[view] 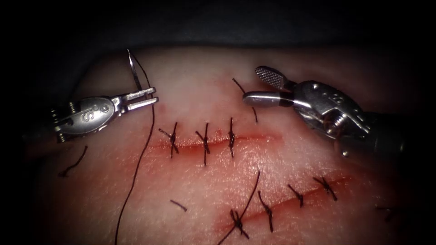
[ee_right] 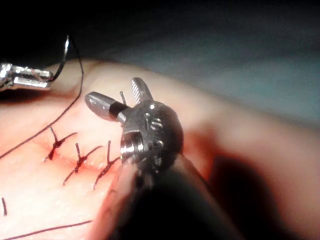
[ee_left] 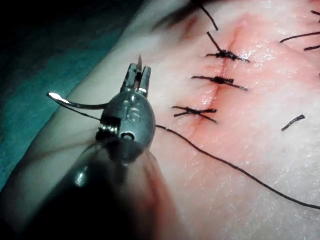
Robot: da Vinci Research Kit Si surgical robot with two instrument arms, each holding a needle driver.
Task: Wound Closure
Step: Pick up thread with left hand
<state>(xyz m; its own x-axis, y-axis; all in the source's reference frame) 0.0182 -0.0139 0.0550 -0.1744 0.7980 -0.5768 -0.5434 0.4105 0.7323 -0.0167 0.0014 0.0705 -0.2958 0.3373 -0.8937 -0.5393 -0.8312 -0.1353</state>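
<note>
My left tool (view: pixel 146 97) hovers left of the upper cut (view: pixel 254 137) in the tissue (view: pixel 200 90). Its jaws are shut on the curved needle (view: pixel 134 72) close to its pointed end. The needle stands up free of the tissue. From its tail the dark thread (view: pixel 143 154) hangs down across the left of the tissue. The left wrist view shows the same grip (ee_left: pixel 139 75), the needle (ee_left: pixel 80 104) arcing away from the jaws. Right of the three stitches (view: pixel 205 141), my right tool (view: pixel 251 85) is open above the cut's unstitched end, holding nothing; its spread jaws (ee_right: pixel 116 98) show from close.
A second cut (view: pixel 295 199) lower right carries several stitches, with a long thread tail (view: pixel 247 204) rising from one. Short cut thread pieces (view: pixel 72 164) (view: pixel 178 205) lie on the tissue. Red fluid stains both cuts. Dark cloth (view: pixel 227 22) lies beyond the far edge.
</note>
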